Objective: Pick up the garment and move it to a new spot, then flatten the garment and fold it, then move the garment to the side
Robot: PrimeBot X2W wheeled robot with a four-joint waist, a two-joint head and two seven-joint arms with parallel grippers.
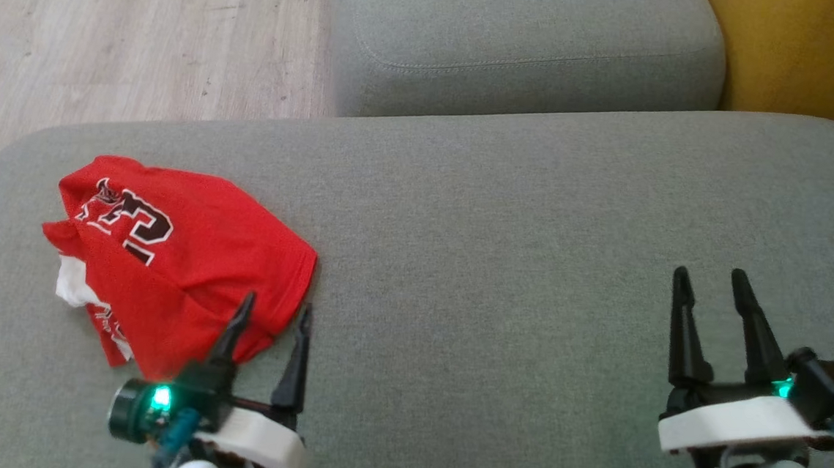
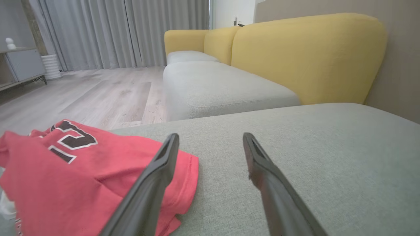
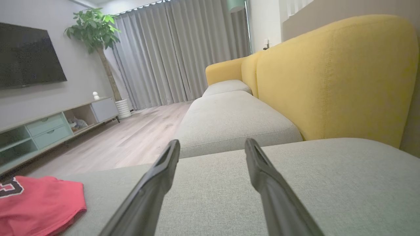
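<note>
The garment [image 1: 165,260] is a red jersey with dark and white lettering, lying crumpled on the left part of a grey sofa cushion [image 1: 502,269]. A bit of white lining shows at its left edge. My left gripper [image 1: 276,308] stands open at the garment's near right corner, its left finger over the red cloth and its right finger over bare cushion. In the left wrist view the garment [image 2: 82,177] lies under the left finger of that gripper [image 2: 210,139]. My right gripper [image 1: 711,280] is open over bare cushion far to the right. The right wrist view has the garment [image 3: 39,203] at lower left.
A second grey cushion [image 1: 526,43] lies beyond, with a yellow backrest [image 1: 811,56] at the right. Wooden floor [image 1: 130,30] runs along the left. A TV cabinet [image 3: 49,127], a potted plant [image 3: 95,32] and grey curtains [image 3: 177,55] stand farther off.
</note>
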